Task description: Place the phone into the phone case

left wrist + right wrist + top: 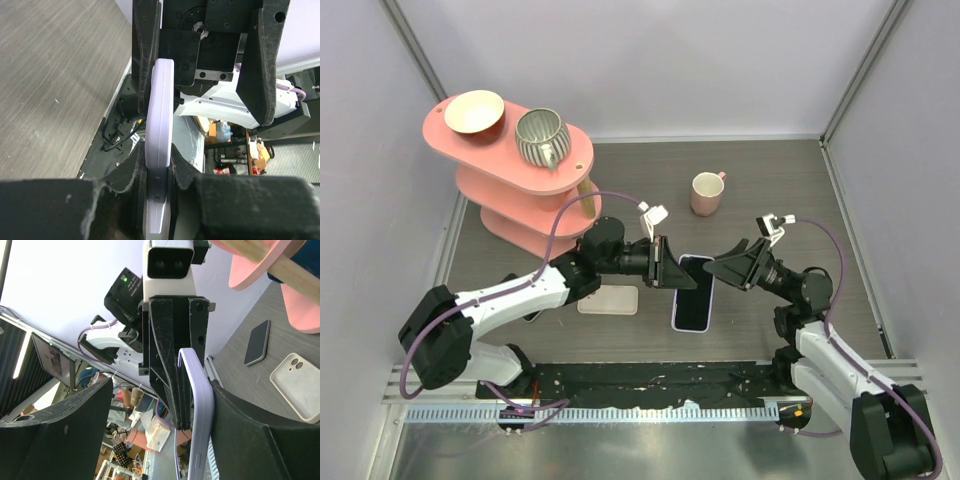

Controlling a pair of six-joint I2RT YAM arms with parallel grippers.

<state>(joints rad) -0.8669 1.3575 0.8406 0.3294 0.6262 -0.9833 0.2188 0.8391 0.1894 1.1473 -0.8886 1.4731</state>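
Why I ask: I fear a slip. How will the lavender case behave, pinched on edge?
Probably light: the left gripper holds the lavender case by a pinch on one side. Its thin walls may flex if squeezed. The smooth, rounded rim looks slippery, so it could pivot.

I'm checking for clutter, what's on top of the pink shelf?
The pink shelf carries a cream bowl and a ribbed grey jug on its top tier. That tier covers most of the lower tiers, so their contents can only partly be seen.
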